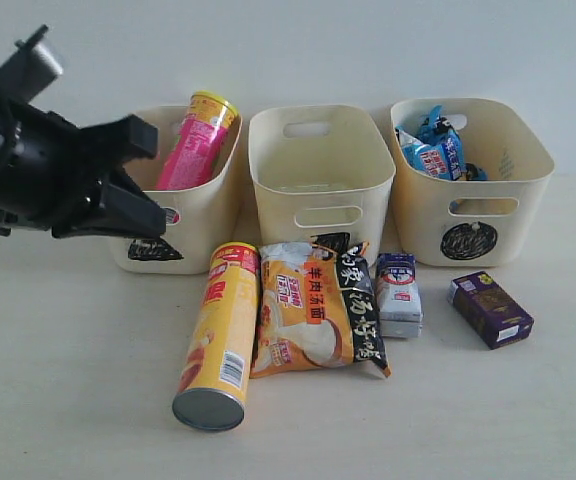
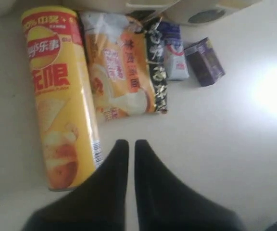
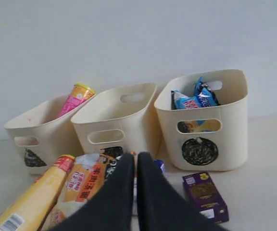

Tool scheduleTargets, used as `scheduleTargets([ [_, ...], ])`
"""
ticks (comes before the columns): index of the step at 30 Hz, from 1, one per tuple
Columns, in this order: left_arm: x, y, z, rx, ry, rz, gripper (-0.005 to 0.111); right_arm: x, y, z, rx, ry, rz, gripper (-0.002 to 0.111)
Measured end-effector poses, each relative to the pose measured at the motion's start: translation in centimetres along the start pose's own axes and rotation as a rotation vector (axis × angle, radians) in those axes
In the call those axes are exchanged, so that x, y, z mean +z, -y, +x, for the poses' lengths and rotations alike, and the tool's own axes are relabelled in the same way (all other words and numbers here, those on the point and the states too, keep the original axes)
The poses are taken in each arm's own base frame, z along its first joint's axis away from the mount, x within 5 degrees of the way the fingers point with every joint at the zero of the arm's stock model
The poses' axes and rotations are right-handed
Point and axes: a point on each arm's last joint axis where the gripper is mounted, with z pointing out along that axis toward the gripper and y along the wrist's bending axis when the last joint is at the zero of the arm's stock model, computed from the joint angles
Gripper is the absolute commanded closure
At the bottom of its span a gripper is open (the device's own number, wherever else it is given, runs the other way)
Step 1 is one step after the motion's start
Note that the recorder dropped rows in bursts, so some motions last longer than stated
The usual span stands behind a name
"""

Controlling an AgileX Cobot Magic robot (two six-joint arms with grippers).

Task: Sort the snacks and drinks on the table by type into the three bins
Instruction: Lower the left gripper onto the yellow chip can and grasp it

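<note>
Four items wait on the desk (image 1: 68, 400), so the sorting looks about a third done. The left gripper (image 2: 131, 143) hangs pinched shut and empty high above the desk near the yellow can (image 1: 218, 335), which I take to be next. To grasp it, the jaws would need to open wide across its width.

The can lies in front of the middle bin (image 1: 318, 195), slightly left, its long axis running away from that bin and its lid end nearest it. The pink can (image 1: 196, 140) leans in the bin to the left (image 1: 203, 215). In front of the middle bin lie the orange-black packet (image 1: 308, 320) and, further right, the white-blue carton (image 1: 398, 295) and purple carton (image 1: 490, 308). The bin to the right (image 1: 508, 180) holds the blue packet (image 1: 436, 150). The right gripper (image 3: 135, 158) is closed on nothing.
</note>
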Motion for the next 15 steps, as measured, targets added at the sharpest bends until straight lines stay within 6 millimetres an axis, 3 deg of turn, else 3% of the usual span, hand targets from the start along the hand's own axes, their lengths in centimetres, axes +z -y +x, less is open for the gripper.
scheduleTargets([
  [6,4.2,0.7,1.2,0.056,-0.098,-0.057,0.102,-0.1,0.9,-0.2,-0.008,0.039,0.157,0.108],
  [8,5.4,0.7,1.4,0.094,-0.107,-0.078,0.097,-0.1,1.1,-0.3,-0.01,0.049,0.195,0.108],
  [11,6.6,0.3,1.4,0.117,-0.128,-0.122,0.083,-0.2,1.3,-0.3,-0.013,0.059,0.237,0.108],
  [15,8.2,-0.7,0.2,0.128,-0.131,-0.231,0.054,-0.2,1.4,-0.3,-0.014,0.063,0.257,0.108],
])
